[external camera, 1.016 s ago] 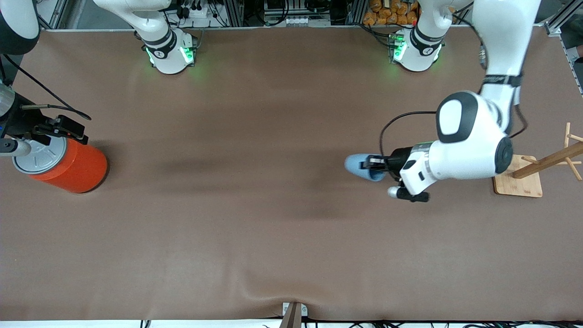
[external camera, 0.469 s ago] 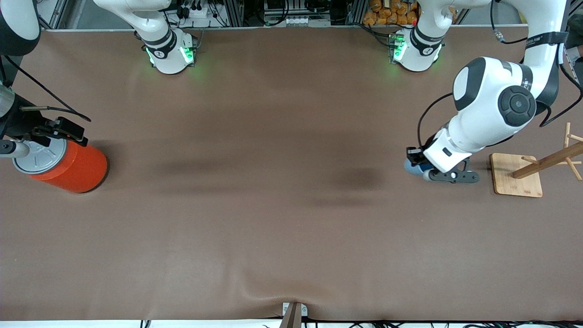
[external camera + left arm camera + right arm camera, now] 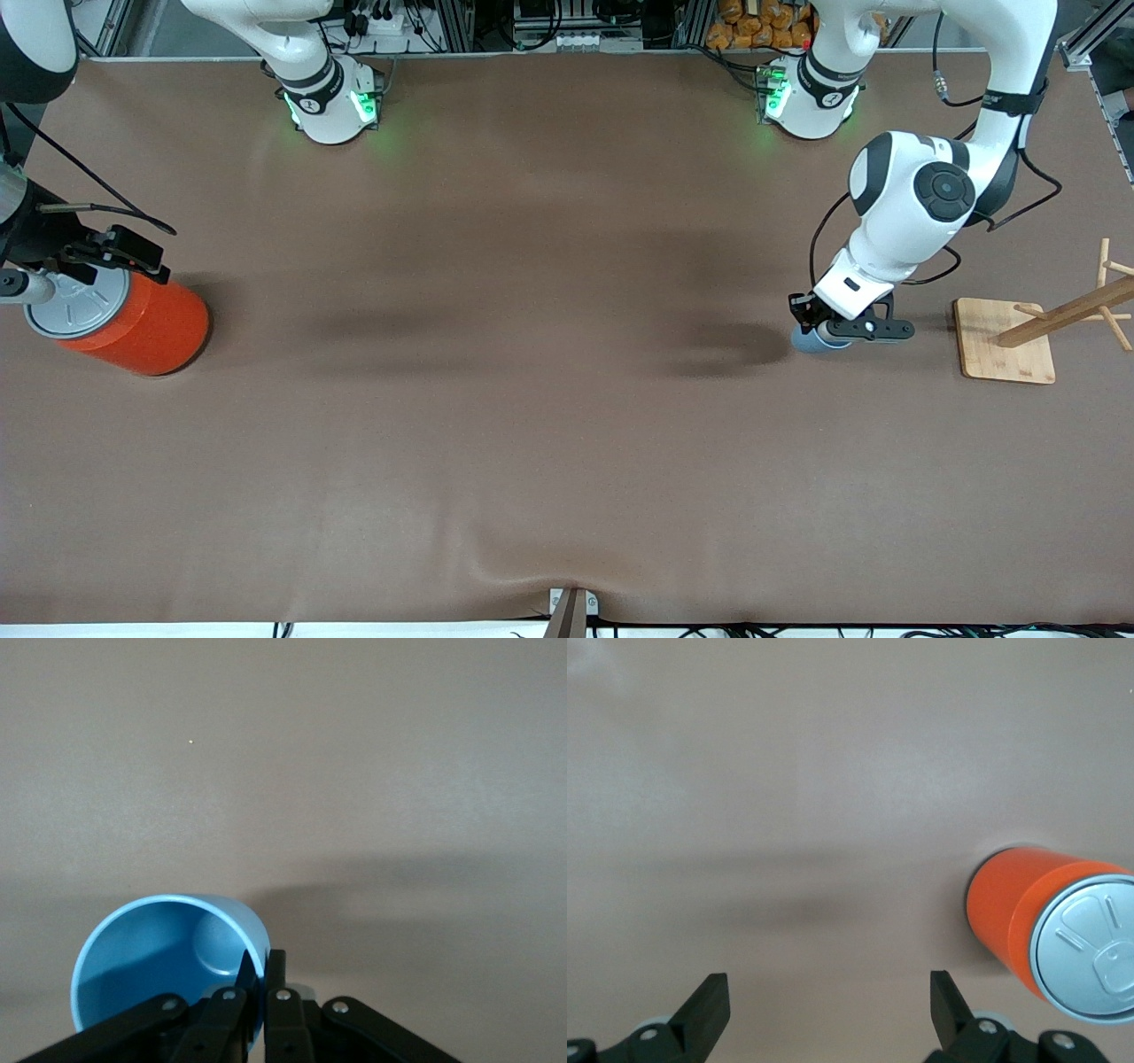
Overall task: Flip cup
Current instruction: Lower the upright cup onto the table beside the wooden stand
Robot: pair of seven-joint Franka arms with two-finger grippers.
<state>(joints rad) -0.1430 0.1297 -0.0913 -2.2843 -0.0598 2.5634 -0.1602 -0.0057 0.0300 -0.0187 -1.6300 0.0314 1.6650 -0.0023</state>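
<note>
The left claw (image 3: 813, 330) pinches the wall of the light-blue cup (image 3: 808, 341) at its rim, one finger inside the mouth and one outside, as the left wrist view shows (image 3: 263, 979); this rim grip leaves the body free, so that turning the wrist turns the whole cup. The cup (image 3: 168, 970) sits low over or on the brown desk (image 3: 532, 425) toward the left arm's end, just beside the wooden base of a peg rack (image 3: 1007, 341); its mouth faces up toward the wrist camera and its floor is visible inside. Whether its base already touches the desk cannot be told. Judged from this pose, the flip is nearly finished, and what remains is to set the cup down if it is not down already, release and lift clear without tipping so light a thing. The right arm waits, its claw (image 3: 828, 1010) spread and empty, above the desk near the orange can (image 3: 124, 319) with a grey pull-tab lid at the right arm's end.
</note>
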